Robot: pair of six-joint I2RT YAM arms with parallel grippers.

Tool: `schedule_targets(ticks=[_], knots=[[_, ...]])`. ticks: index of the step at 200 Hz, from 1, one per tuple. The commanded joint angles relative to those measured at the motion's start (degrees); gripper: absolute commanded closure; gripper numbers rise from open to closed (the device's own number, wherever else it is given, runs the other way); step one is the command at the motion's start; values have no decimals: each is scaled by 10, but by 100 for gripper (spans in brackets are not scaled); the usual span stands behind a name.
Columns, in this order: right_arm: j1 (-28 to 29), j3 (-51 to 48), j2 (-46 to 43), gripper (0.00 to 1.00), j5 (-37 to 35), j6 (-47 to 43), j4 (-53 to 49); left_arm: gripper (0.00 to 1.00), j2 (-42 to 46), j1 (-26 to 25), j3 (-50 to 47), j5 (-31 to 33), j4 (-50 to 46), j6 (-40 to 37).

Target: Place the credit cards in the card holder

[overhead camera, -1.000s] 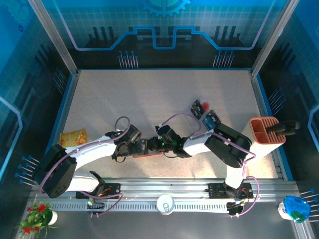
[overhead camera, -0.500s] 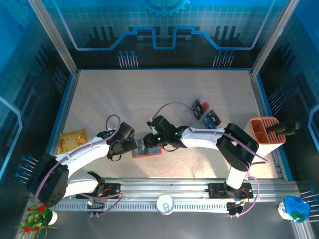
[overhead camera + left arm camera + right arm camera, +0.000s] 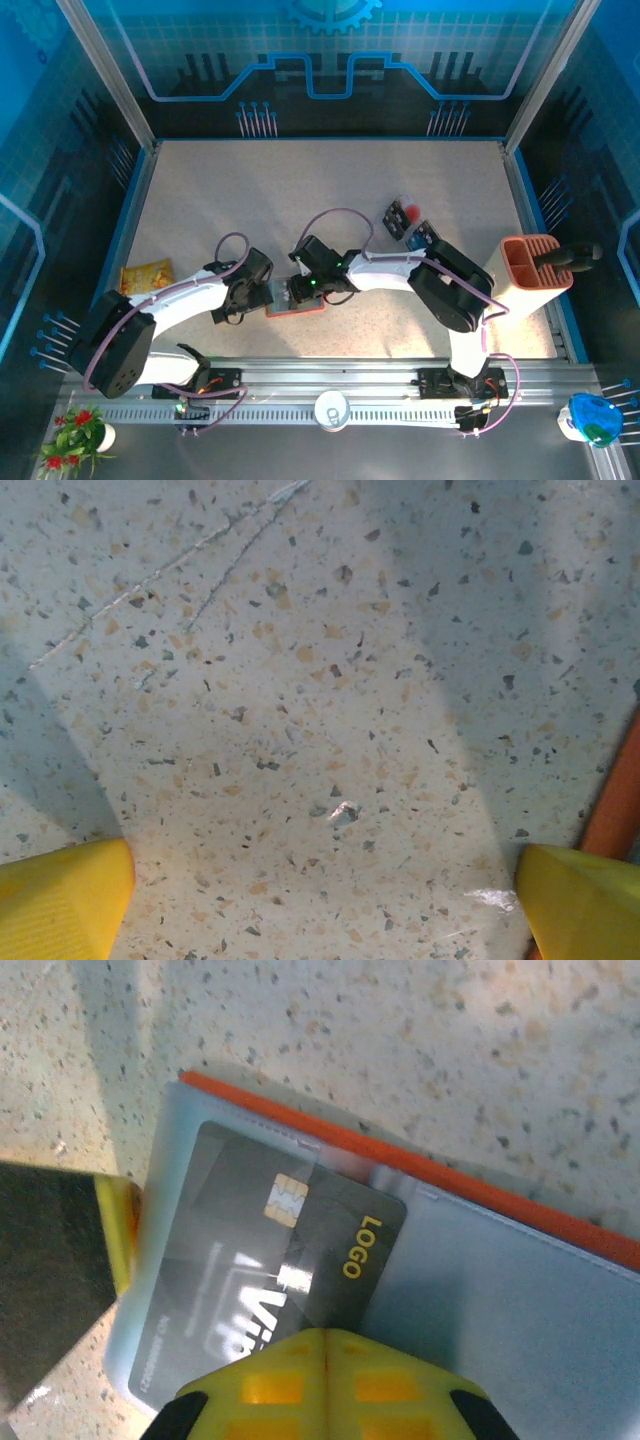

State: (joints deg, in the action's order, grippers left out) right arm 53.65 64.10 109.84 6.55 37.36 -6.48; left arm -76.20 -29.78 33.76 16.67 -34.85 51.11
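Seeing my right gripper [image 3: 325, 1348] pinched closed against the dark card [image 3: 262, 1260] in the card holder [image 3: 500, 1295]; my left gripper [image 3: 320, 900] gapes wide.

The white, black-jointed left arm [image 3: 180, 300] reaches rightward from its base and stays low. Its left gripper [image 3: 320, 900] points down with the yellow-tipped jaws spread wide. The matching right arm [image 3: 385, 272] bends at the elbow and stretches leftward. Its right gripper [image 3: 325, 1375] has the yellow jaws pressed together. The two grippers sit just beside each other.
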Motion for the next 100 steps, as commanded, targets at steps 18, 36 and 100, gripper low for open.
schedule_targets(ticks=[18, 36, 100], knots=[[19, 40, 37, 94, 5, -10, -32, 1, -34, 4, -6, -7, 18, -2], [24, 53, 46, 95, 6, -11, -38, 1, -34, 3, -8, -9, 22, -3], [25, 59, 4, 95, -5, -17, -61, 1, 21, 6, 14, -6, -5, -8]])
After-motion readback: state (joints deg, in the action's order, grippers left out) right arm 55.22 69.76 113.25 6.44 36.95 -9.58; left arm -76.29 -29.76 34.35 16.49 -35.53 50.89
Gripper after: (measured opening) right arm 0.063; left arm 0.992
